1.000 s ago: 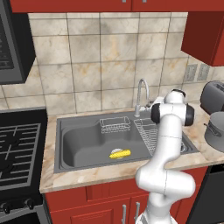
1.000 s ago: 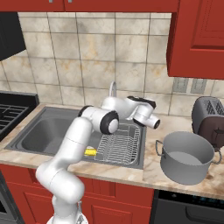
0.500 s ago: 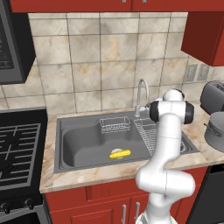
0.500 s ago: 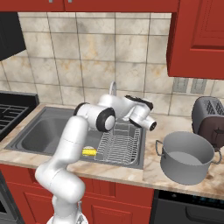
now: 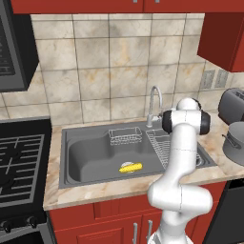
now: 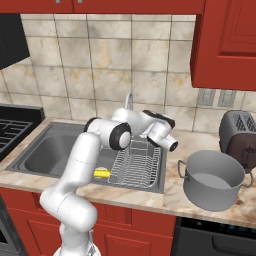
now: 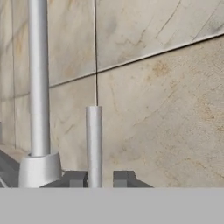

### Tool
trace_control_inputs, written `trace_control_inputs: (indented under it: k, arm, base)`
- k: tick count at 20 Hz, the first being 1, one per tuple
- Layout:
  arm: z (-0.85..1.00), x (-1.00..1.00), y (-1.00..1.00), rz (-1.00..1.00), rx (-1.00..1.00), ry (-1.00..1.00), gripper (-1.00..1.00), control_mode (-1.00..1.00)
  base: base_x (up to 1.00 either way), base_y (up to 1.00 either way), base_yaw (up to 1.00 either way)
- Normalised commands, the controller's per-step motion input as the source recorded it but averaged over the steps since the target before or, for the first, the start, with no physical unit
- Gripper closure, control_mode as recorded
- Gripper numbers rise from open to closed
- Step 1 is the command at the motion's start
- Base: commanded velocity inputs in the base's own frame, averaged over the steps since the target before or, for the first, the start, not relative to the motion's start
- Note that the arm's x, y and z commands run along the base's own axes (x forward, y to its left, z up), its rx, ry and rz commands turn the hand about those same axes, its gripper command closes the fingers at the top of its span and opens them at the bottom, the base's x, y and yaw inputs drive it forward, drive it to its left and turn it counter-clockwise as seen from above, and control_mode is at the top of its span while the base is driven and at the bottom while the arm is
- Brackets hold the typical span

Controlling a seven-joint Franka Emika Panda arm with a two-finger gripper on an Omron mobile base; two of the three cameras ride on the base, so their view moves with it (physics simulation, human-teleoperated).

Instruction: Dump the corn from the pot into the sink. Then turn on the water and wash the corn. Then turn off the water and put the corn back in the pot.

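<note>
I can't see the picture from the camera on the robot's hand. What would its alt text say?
Two dark jaws stand on either side of a thin upright chrome tap lever, very close to it. Beside it rises the tap's thicker chrome pipe from its rounded base, against a beige tiled wall.

Yellow corn point(image 5: 130, 167) lying in sink point(image 5: 86, 157), grey pot point(image 6: 216, 179) upright on counter

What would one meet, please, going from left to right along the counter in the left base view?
Stove → sink with the corn in it → tap → pot.
</note>
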Motion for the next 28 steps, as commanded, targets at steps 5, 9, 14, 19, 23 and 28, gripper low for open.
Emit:
trace_control_inputs:
  k: [5,9,14,19,23,28]
  arm:
    - [0.0,0.05,-0.42,-0.06,0.2,0.03,1.0,-1.0]
    - [0.0,0.0,-0.6,-0.04,0.31,0.0,1.0,-1.0]
    - [-0.01,0.0,-0.69,-0.04,0.39,0.0,1.0,-1.0]
    - [0.0,0.0,-0.7,-0.04,0.41,0.0,1.0,-1.0]
    - [-0.04,0.0,-0.69,-0.04,0.36,0.0,1.0,-1.0]
    - [-0.01,-0.06,-0.4,-0.01,0.25,-0.01,1.0,-1.0]
  base:
    - [0.0,0.0,0.0]
    - [0.0,0.0,0.0]
    - [0.0,0.0,0.0]
    - [0.0,0.0,0.0]
    - [0.0,0.0,0.0]
    - [0.0,0.0,0.0]
